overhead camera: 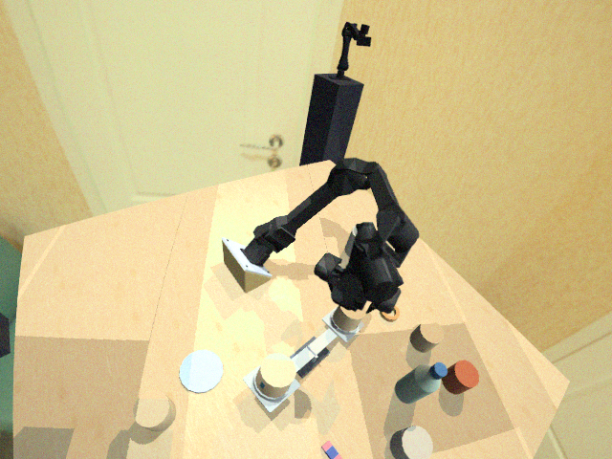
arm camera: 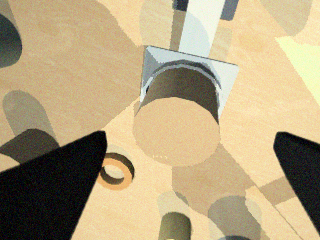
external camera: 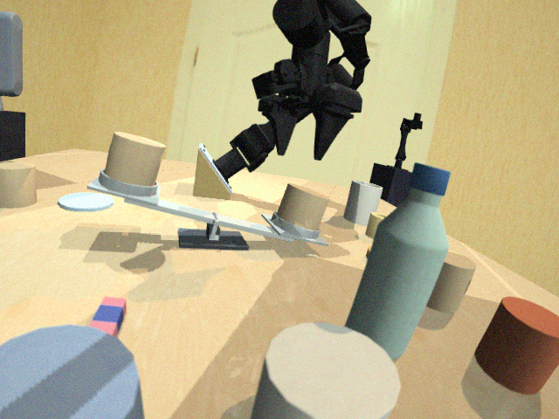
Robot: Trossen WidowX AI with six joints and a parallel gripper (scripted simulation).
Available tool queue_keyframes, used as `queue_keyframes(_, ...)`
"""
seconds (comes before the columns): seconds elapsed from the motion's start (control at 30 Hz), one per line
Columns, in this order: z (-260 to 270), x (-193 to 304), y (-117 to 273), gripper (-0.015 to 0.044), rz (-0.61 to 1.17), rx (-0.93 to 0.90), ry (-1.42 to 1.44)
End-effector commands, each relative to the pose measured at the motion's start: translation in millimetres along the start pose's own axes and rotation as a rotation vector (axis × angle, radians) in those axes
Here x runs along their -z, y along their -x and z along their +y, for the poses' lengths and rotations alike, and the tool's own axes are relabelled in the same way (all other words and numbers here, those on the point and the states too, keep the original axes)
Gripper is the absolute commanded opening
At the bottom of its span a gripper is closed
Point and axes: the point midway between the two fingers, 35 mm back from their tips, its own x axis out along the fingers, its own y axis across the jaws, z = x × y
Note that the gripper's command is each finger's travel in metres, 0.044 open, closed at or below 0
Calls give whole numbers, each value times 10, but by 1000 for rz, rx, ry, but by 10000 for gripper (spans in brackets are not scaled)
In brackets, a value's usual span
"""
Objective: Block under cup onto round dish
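Two tan cups stand on the pans of a tilted balance [external camera: 211,215] on a pale wooden table [external camera: 189,288], in a room with yellow walls and a cream door [overhead camera: 163,98]. From the left in the exterior view: one flat round pale-blue dish [external camera: 85,201] lies on the table just beside the raised pan; the raised cup [external camera: 134,158] sits on that high left end; the balance's dark base sits at the middle; the low cup [external camera: 301,207] sits on the right pan, which touches the table. One block shows in the top and exterior views.

One black arm reaches from its wedge mount [external camera: 210,173] at the far side, and its gripper [external camera: 303,148] hangs above the low cup with jaws spread wide and nothing between them. In the wrist view that cup [arm camera: 176,131] lies between the two dark fingers.

Around them are one green bottle [external camera: 399,264] with a blue cap, one orange ring [arm camera: 116,171], one red cylinder [external camera: 519,345], one pink-and-blue block [external camera: 109,314] near the front, and several pale cylinders.
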Motion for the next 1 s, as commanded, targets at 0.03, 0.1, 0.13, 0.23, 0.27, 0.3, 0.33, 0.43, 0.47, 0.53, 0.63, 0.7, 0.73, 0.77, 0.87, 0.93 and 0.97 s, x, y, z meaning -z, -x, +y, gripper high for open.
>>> queue_keyframes(0.03,100,171,-145,440,-16,75,-171)
queue_keyframes(0.1,119,209,-177,440,-21,90,-208)
queue_keyframes(0.13,121,214,-180,440,-21,92,-212)
queue_keyframes(0.23,121,214,-180,440,-21,92,-212)
queue_keyframes(0.27,121,214,-180,440,-21,92,-212)
queue_keyframes(0.3,121,214,-180,440,-21,92,-212)
queue_keyframes(0.33,121,214,-180,440,-21,92,-212)
queue_keyframes(0.43,119,213,-214,440,-21,92,-212)
queue_keyframes(0.47,115,213,-255,440,-21,92,-212)
queue_keyframes(0.53,109,213,-321,440,-21,92,-212)
queue_keyframes(0.63,108,213,-332,440,-21,92,-212)
queue_keyframes(0.7,108,212,-353,440,-21,91,-212)
queue_keyframes(0.73,108,211,-369,440,-21,91,-212)
queue_keyframes(0.77,107,209,-385,440,-22,91,-212)
queue_keyframes(0.87,106,207,-434,440,-22,91,-212)
queue_keyframes(0.93,105,205,-466,440,-22,91,-212)
queue_keyframes(0.97,105,205,-482,440,-22,91,-212)
